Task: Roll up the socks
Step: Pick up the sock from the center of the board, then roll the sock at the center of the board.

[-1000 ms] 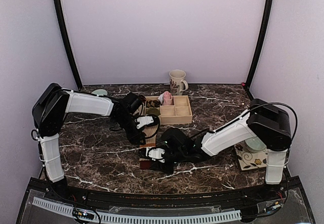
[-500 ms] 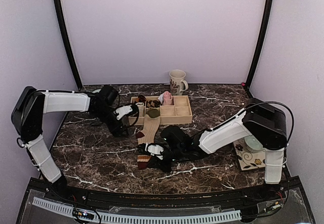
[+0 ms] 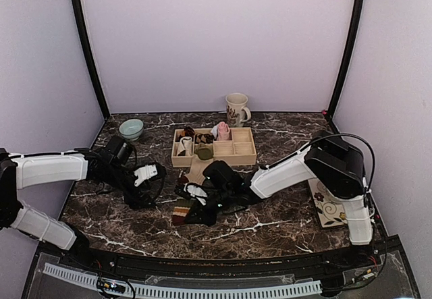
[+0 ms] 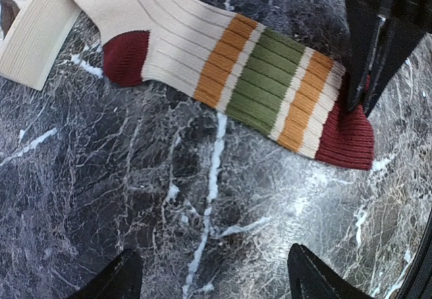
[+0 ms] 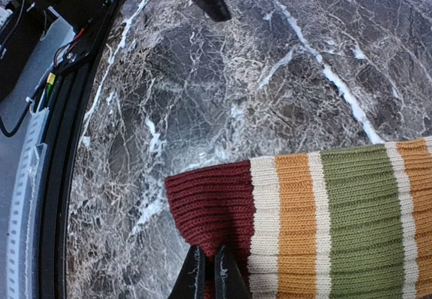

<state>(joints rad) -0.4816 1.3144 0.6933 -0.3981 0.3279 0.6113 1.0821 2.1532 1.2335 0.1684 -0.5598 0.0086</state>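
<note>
Near the middle of the bench lies the tan striped sock, foot end by the wooden tray, dark-red cuff toward the near edge. Our right jaws pinch that cuff's rim tight. Our left jaws hang wide beside the sock, holding nothing. We judge the grip shallow: the knit could slip free, or the unpinned foot could drag and skew the roll.

Your sock is soft, ribbed knit cloth. The surface looks like shiny, smooth stone. The box is dull wood.
</note>
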